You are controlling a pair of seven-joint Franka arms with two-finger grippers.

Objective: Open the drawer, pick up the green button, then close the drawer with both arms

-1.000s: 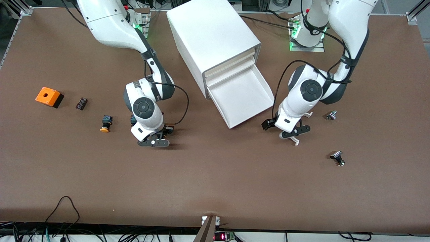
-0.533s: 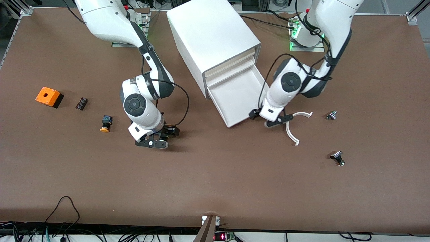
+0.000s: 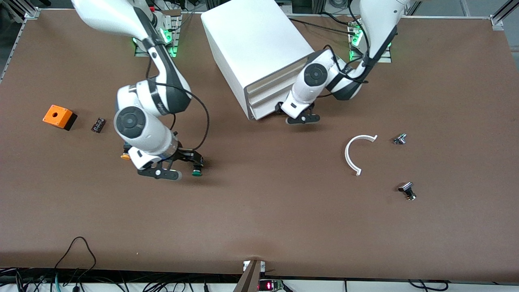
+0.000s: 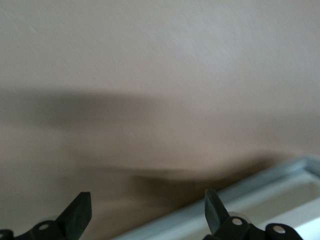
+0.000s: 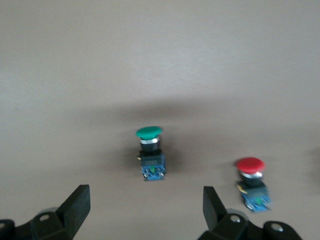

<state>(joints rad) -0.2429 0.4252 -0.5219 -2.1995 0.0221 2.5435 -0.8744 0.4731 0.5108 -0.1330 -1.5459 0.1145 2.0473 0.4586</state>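
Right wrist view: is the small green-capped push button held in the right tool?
No, the green-capped push button lies on the brown table, clear of the open right tool.

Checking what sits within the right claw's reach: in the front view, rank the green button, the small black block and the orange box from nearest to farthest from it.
Measured from the right claw, which is open:
1. Green button: on the table right beside the claw.
2. Small black block: farther from the camera, toward the right arm's end of the table.
3. Orange box: farther toward that end.
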